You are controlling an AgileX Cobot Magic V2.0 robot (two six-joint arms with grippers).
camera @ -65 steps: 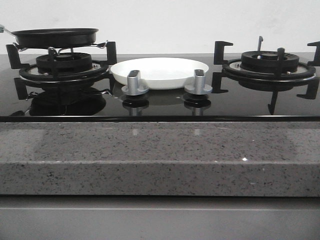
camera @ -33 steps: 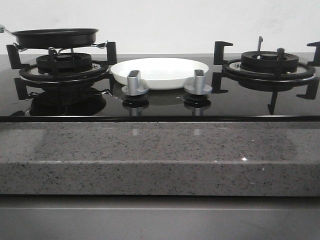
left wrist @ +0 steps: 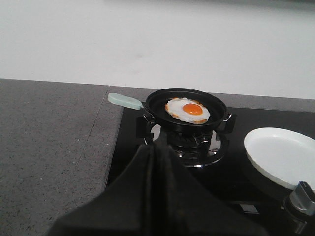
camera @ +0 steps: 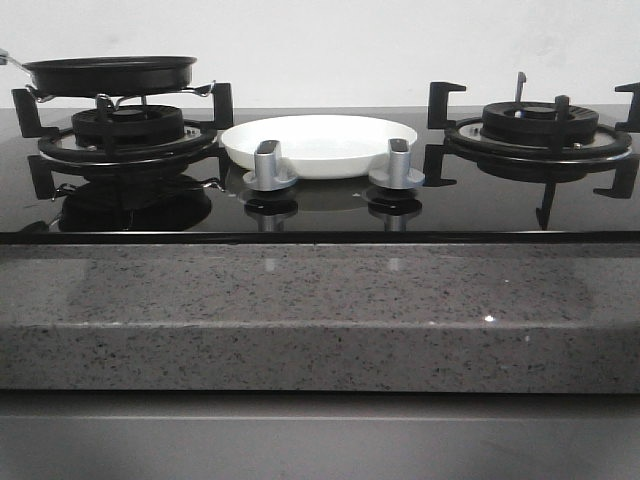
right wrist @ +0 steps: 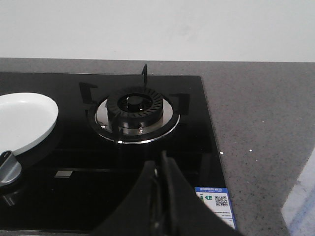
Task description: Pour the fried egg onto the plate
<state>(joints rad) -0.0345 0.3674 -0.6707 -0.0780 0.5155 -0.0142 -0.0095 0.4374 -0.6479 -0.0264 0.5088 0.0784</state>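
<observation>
Left wrist view: the left gripper (left wrist: 156, 147) has its fingers pressed together, holding nothing, aimed at the black pan (left wrist: 186, 109) on the left burner (left wrist: 193, 145). The fried egg (left wrist: 187, 110) lies flat inside, yolk up; nothing poured yet. Beside it, the plate (left wrist: 280, 155) waits bare on the cooktop, placed to receive. The right gripper (right wrist: 160, 172), likewise closed, idles near the right burner (right wrist: 136, 109).

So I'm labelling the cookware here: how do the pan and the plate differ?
The frying pan is black, the plate glossy white. The frying pan sits raised on the left burner; the plate lies on the glass hob. The frying pan holds the fried egg; the plate is empty. Both are round.
</observation>
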